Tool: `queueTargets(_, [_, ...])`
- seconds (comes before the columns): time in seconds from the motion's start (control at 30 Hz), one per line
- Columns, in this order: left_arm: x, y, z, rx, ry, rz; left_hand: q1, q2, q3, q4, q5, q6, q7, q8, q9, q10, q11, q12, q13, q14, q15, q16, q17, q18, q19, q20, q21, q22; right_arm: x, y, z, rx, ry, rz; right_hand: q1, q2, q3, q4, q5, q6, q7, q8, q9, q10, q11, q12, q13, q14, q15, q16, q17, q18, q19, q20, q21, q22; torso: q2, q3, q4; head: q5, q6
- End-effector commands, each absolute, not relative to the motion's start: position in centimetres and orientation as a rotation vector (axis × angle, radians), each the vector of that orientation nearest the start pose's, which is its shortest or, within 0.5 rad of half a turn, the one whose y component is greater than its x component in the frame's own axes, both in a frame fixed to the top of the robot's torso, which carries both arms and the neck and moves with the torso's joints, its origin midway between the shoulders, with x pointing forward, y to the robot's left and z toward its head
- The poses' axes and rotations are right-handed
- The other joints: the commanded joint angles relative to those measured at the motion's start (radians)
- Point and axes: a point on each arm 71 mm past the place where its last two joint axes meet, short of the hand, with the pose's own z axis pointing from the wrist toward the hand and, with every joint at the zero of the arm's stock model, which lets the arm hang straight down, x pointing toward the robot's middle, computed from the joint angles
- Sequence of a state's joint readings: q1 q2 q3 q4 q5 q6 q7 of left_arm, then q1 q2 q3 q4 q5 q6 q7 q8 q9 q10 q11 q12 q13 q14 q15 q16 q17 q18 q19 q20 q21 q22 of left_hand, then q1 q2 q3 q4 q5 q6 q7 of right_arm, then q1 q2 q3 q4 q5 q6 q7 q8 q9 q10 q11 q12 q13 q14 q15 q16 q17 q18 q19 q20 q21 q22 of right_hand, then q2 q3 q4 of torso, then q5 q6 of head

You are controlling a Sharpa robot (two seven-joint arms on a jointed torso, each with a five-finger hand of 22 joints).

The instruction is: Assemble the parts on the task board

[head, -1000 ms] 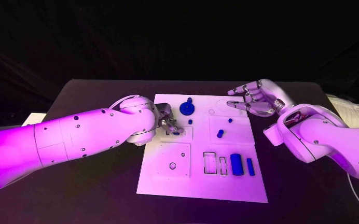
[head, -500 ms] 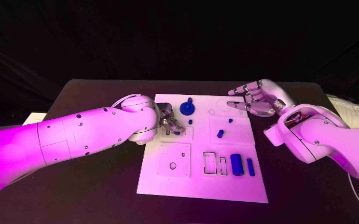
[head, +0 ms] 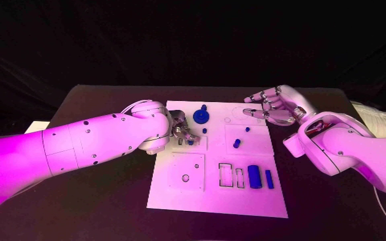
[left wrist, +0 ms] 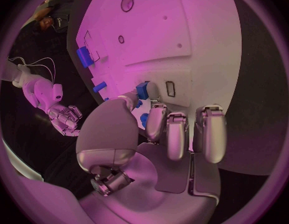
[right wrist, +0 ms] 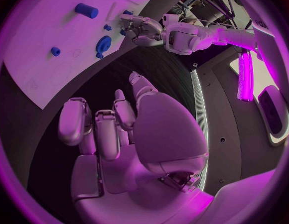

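My left hand (head: 182, 131) pinches a small blue part (left wrist: 142, 90) over the board's (head: 185, 196) left side; my right hand (head: 274, 107) hovers beside its far corner, fingers loosely spread, empty.

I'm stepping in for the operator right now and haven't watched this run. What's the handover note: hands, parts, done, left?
Left hand: low over the task board, pinching a small blue part at its fingertips.
Right hand: empty, fingers apart, raised by the board's far right corner.
Parts: blue gear at the far end; small peg mid-board; blue cylinder and thin blue bar lying at the near right.
Done: I can't tell what is seated.
Left: place the pinched part, then the loose pieces.
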State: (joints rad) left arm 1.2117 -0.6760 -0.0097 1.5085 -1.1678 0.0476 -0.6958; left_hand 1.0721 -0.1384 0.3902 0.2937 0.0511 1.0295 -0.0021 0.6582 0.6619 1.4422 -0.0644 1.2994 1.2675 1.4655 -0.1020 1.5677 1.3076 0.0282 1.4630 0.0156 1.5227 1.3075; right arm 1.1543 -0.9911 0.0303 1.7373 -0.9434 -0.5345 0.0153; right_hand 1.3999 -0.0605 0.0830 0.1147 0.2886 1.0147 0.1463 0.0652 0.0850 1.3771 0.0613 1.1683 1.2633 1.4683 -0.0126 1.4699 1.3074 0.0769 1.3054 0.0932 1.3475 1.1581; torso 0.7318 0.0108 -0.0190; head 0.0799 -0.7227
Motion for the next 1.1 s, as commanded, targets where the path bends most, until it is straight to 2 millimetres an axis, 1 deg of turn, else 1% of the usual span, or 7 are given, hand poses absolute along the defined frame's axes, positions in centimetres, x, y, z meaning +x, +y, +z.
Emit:
queueTargets(0.03, [47.98,14.93,-21.73,-0.145,2.312,-0.258,-0.012,0.0,-0.006,-0.001,0.0,0.01,0.0,0.0,0.002,0.008,0.001,0.005,0.001,0.105,-0.005,0.003,0.263,-0.011,0.068,-0.006,0.006,0.201,44.81,-21.77,-15.33,0.359,1.539,1.003,-0.007,-0.002,-0.003,0.003,0.003,-0.008,0.001,0.002,-0.001,-0.005,-0.004,-0.003,0.001,0.062,-0.002,-0.004,0.08,0.014,-0.007,0.002,-0.004,-0.001,0.0,0.0001,-0.0004,0.001,0.0])
queueTargets(0.13, [48.05,15.03,-21.76,-0.146,2.315,-0.253,-0.015,0.001,-0.006,-0.001,0.0,0.011,-0.001,0.001,0.003,0.009,0.001,0.006,0.001,0.105,-0.005,0.003,0.263,-0.011,0.068,-0.006,0.007,0.202,44.81,-21.8,-15.33,0.36,1.54,1.002,-0.009,-0.002,-0.004,0.004,0.004,-0.008,0.001,0.002,-0.001,-0.005,-0.004,-0.004,-0.001,0.062,-0.002,-0.004,0.078,0.014,-0.008,0.002,-0.004,-0.002,0.0,0.0002,-0.0012,0.0,0.001])
queueTargets(0.53, [48.2,15.32,-21.82,-0.151,2.317,-0.242,-0.037,0.005,-0.006,-0.001,0.0,0.017,-0.003,0.005,0.007,0.015,-0.002,0.014,0.011,0.105,-0.007,0.003,0.263,-0.016,0.079,-0.007,0.018,0.218,44.85,-21.87,-15.37,0.362,1.543,0.998,-0.01,-0.002,-0.004,0.005,0.004,-0.008,0.001,0.002,-0.001,-0.006,-0.004,-0.005,-0.002,0.061,-0.002,-0.005,0.077,0.014,-0.009,0.002,-0.005,-0.003,0.0,-0.0005,-0.0001,0.001,-0.001])
queueTargets(0.73, [48.2,15.39,-21.82,-0.152,2.317,-0.24,-0.055,0.002,-0.012,0.0,0.0,0.019,-0.005,0.008,0.01,0.018,-0.003,0.019,0.017,0.105,-0.008,0.003,0.263,-0.018,0.083,-0.008,0.022,0.225,44.87,-21.87,-15.39,0.362,1.544,0.998,-0.01,-0.002,-0.004,0.005,0.004,-0.008,0.001,0.002,-0.001,-0.006,-0.004,-0.005,-0.002,0.061,-0.002,-0.005,0.077,0.014,-0.009,0.002,-0.005,-0.003,0.0,-0.0009,-0.0001,0.001,-0.003])
queueTargets(0.93, [48.21,15.49,-21.79,-0.156,2.314,-0.239,-0.082,-0.004,-0.036,0.0,0.0,0.019,-0.006,0.011,0.014,0.018,-0.005,0.016,0.014,0.105,-0.01,0.003,0.263,-0.018,0.084,-0.01,0.023,0.227,44.89,-21.87,-15.4,0.363,1.544,0.998,-0.013,-0.002,-0.005,0.006,0.005,-0.008,0.001,0.002,-0.001,-0.005,-0.004,-0.004,-0.001,0.061,-0.002,-0.005,0.077,0.014,-0.009,0.002,-0.005,-0.003,0.0,-0.0008,-0.0001,0.0,-0.002])
queueTargets(1.1, [48.23,15.62,-21.76,-0.155,2.311,-0.235,-0.113,-0.001,-0.078,0.0,0.0,0.018,-0.007,0.014,0.019,0.019,-0.006,0.016,0.015,0.105,-0.011,0.003,0.263,-0.019,0.086,-0.012,0.025,0.229,44.91,-21.9,-15.41,0.363,1.544,0.996,-0.013,-0.002,-0.005,0.006,0.005,-0.008,0.001,0.002,-0.001,-0.005,-0.004,-0.004,-0.001,0.061,-0.002,-0.005,0.077,0.014,-0.009,0.002,-0.005,-0.003,0.0,-0.0004,0.0,0.0,-0.005])
